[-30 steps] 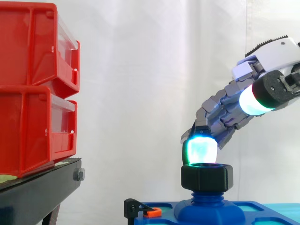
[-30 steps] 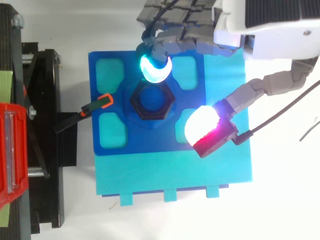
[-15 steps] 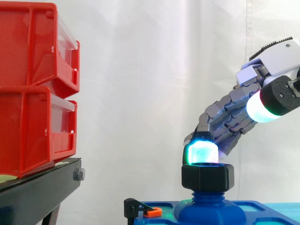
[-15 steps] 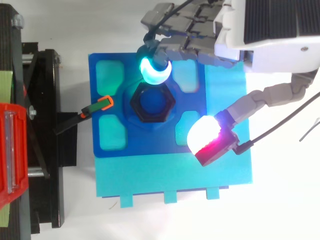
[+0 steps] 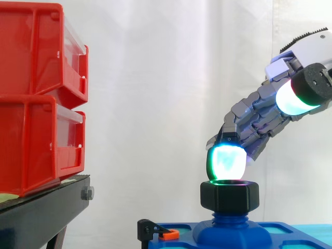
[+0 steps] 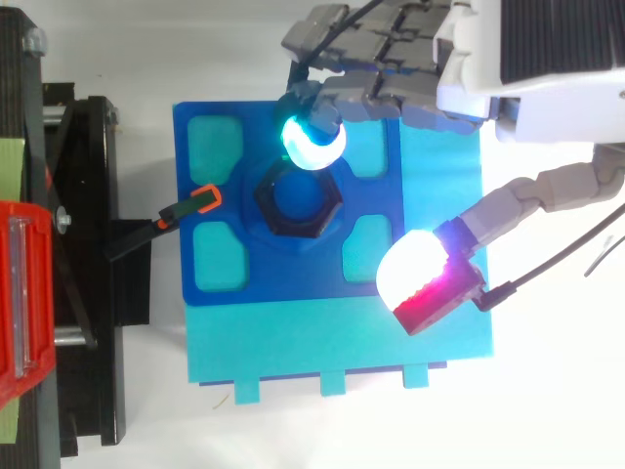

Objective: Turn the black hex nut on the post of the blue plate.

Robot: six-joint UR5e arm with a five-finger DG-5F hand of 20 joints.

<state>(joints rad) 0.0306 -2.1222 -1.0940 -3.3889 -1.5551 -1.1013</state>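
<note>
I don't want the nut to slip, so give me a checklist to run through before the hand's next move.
1. Black hex nut sits level on the blue post: ok.
2. Cyan fingertip touching the nut's top rim: cannot tell.
3. Thumb pad on the nut: not ok, it hangs apart, over the plate.
4. Orange-tipped clamp at the blue plate edge: ok.
5. Hand gripping the nut: not ok, open.
</note>
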